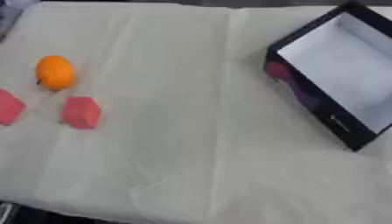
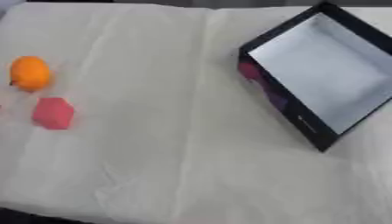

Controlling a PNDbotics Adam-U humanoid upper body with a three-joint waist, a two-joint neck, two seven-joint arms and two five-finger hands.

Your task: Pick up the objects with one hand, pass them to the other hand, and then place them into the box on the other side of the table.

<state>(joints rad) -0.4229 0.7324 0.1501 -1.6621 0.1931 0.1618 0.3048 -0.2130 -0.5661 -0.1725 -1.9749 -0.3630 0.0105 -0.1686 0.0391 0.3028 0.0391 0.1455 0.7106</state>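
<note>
An orange round fruit lies on the left of the cloth-covered table. Just below it to the right sits a red block. A second red block shows at the left edge, cut off by the frame. On the right stands a black box with a white inside, nothing in it, its dark side wall bearing a pink and purple print. Neither hand shows in either view.
A cream cloth with creases covers the table; its front edge runs along the bottom, with dark floor at the lower left corner. A wide stretch of cloth lies between the objects and the box.
</note>
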